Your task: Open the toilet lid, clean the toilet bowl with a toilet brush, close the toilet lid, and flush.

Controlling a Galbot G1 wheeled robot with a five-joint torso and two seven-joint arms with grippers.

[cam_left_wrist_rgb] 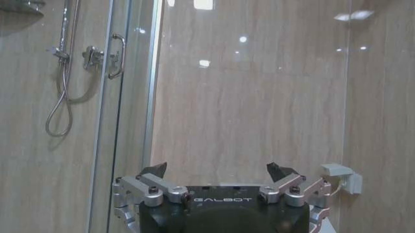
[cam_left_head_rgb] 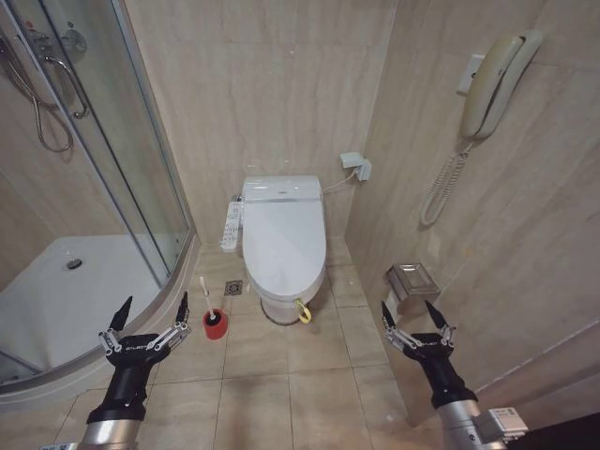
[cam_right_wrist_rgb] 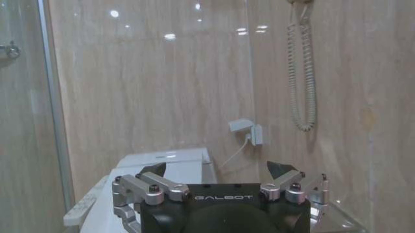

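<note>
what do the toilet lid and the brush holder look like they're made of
The toilet lid looks like smooth glossy white plastic; it catches soft highlights and lies closed. The round red holder of the toilet brush looks like moulded plastic too, though it is too small to be sure.

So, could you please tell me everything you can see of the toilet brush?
The toilet brush stands on the tiled floor in a small round red holder, beside the toilet bowl on the robot's left and near the curved shower base. Its thin white handle leans up and away toward the shower, and a dark head sits in the cup. Nothing else touches it; the open left gripper hovers nearby, apart from it.
</note>
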